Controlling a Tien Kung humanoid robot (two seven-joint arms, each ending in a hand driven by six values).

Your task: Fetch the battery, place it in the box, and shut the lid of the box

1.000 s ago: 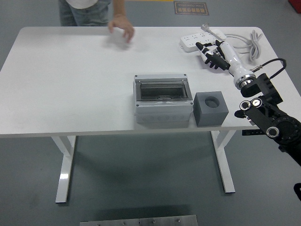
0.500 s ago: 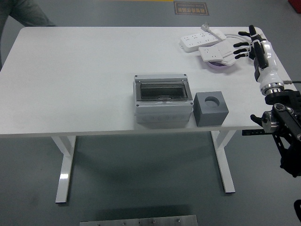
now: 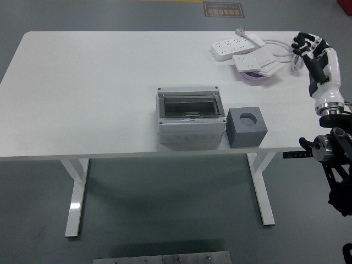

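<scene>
- Since half a second earlier, the right hand [image 3: 311, 46] has drawn away from the white plastic power strips [image 3: 233, 47] to the far right corner of the white table [image 3: 82, 93]. The person's sleeve at the far left has gone.
- The hand holds nothing that can be seen. It is partly open.
- The left arm is out of view.
- Step in hand, as judged: fetching the battery, not yet begun. No battery can be made out, so its heading and long axis cannot be given.
- The grey rectangular plastic box with a smoky transparent lid [image 3: 191, 122] lies well apart from the hand, to its left and toward the robot. Its long axis runs parallel to the table's near edge, window upward.
- The dark grey cube with a round socket [image 3: 247, 127] stands just beside the box, on the side nearer the hand.
- Next move, as judged: locate the battery, then reach for it.
</scene>
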